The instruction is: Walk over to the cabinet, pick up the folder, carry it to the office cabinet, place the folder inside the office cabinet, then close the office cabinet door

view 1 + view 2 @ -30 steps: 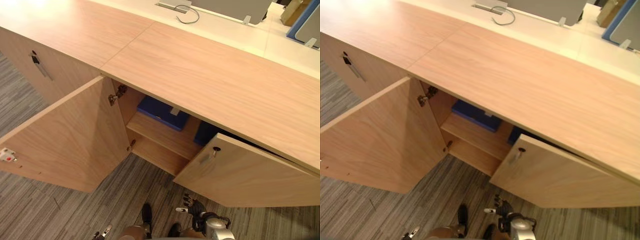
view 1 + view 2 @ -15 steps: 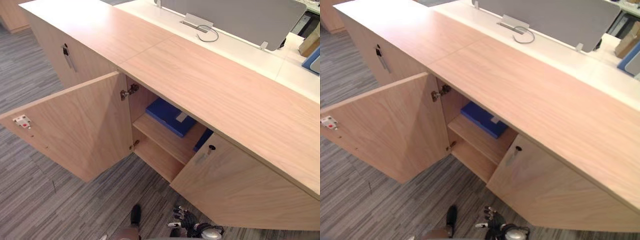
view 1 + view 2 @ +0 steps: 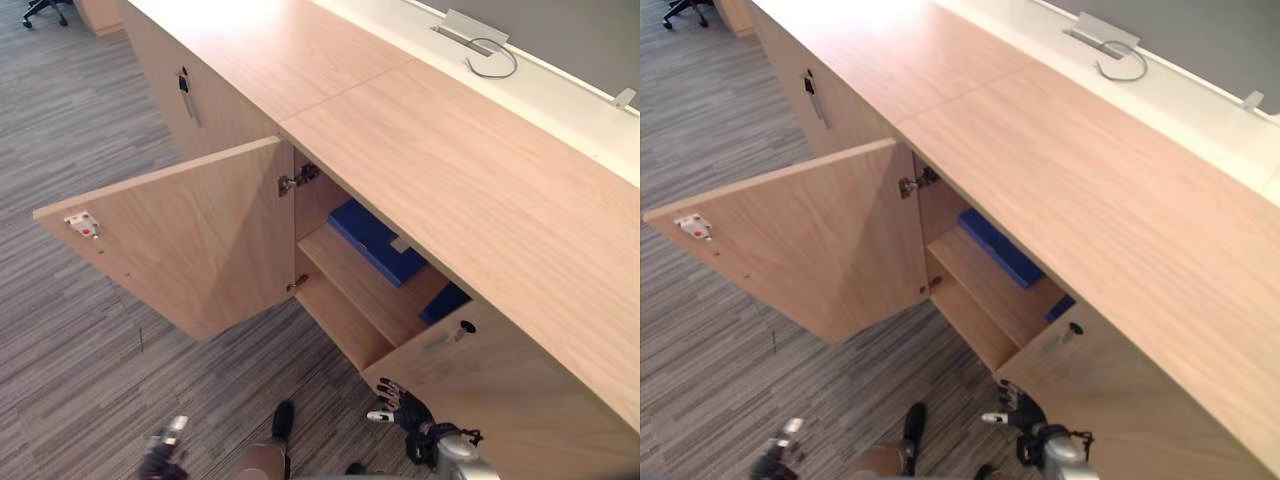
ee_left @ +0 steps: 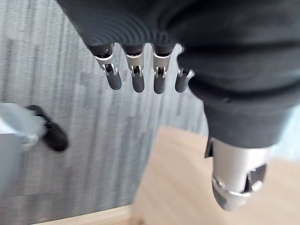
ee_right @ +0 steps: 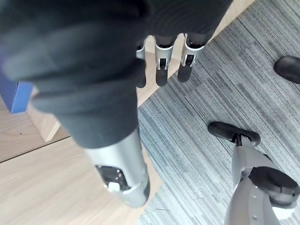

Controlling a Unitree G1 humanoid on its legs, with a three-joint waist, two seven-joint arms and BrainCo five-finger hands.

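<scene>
A blue folder (image 3: 372, 238) lies flat on the upper shelf inside the open wooden office cabinet (image 3: 340, 300). Part of a second blue item (image 3: 445, 300) shows at the shelf's right end, behind the right door. The left door (image 3: 190, 240) stands wide open and the right door (image 3: 500, 400) is ajar. My right hand (image 3: 405, 415) hangs low in front of the right door, fingers (image 5: 161, 70) straight, holding nothing. My left hand (image 3: 165, 452) hangs over the carpet at the lower left, its fingers (image 4: 136, 77) straight and empty.
The open left door juts out over the grey striped carpet (image 3: 70, 330). A closed cabinet door with a metal handle (image 3: 188, 97) adjoins on the left. Behind the cabinet top runs a white desk with a cable loop (image 3: 490, 52). An office chair base (image 3: 45, 8) stands far off.
The camera has swung, so the cabinet sits further right in the picture and more of the shelf and folder shows. My left hand has come into view at the lower left.
</scene>
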